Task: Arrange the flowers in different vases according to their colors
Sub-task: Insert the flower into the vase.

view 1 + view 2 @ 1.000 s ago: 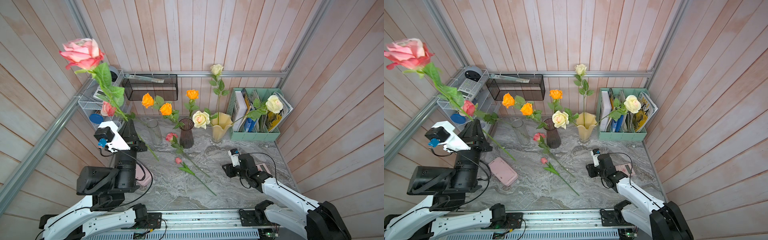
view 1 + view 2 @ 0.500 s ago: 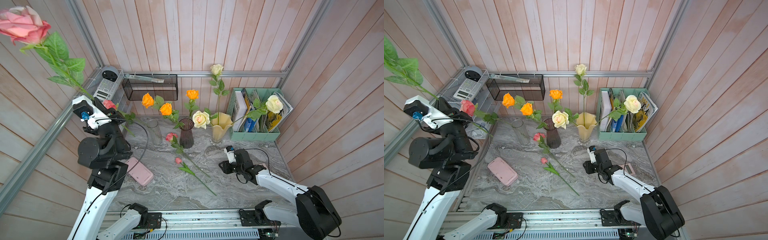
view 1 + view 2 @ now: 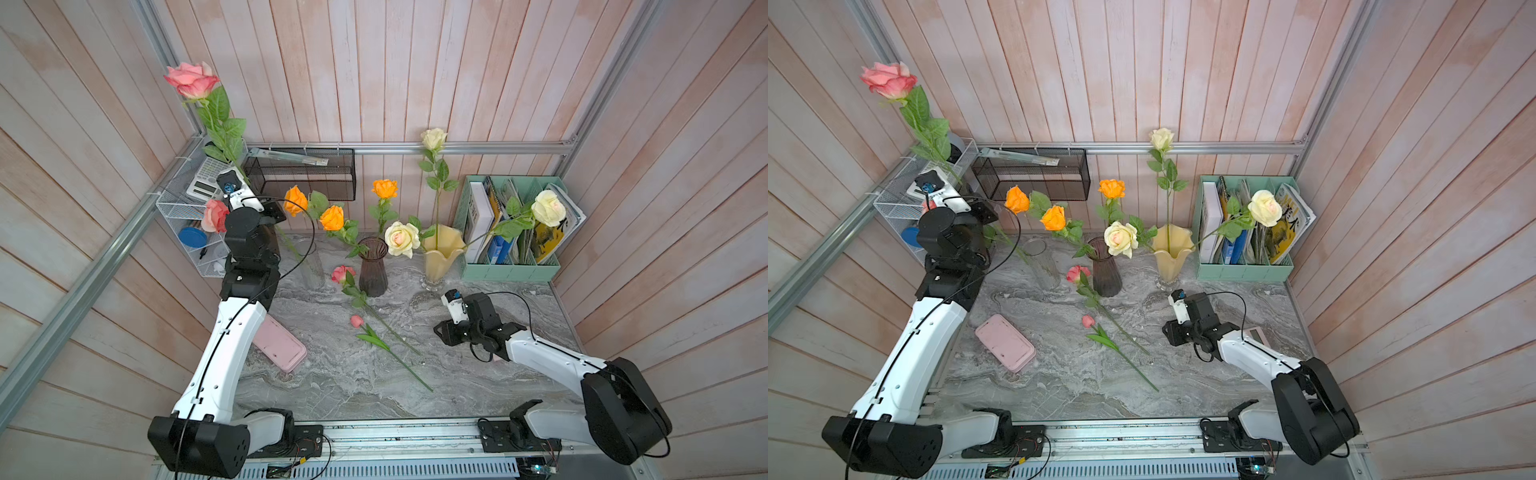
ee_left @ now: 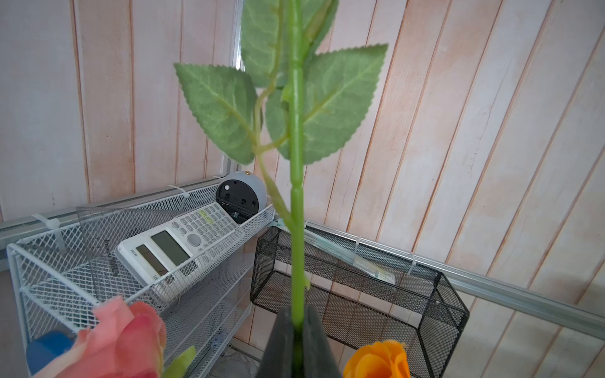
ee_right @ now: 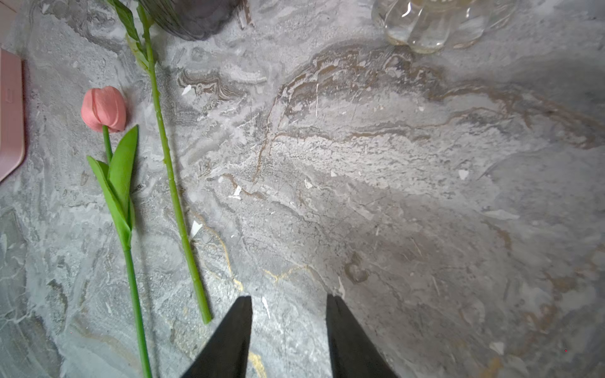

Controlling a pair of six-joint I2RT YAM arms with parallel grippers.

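held pink rose [image 3: 192,80]: bloom high against the back-left wall corner, and we see the left gripper [image 4: 297,314] clamped tight on its stem. We can't tell where the stem's lower end sits; clear vase [image 3: 312,262] is just beside that arm. Right gripper [image 5: 289,327] is spread, empty, low over the marble table [image 3: 457,386], near the stem end of a second pink rose [image 3: 344,274] lying flat.

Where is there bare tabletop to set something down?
Bare: front strip between the flat pink case and the lying pink tulip; and between the lying pink rose's stem and the open right gripper. Crowded: around the dark purple ribbed vase.
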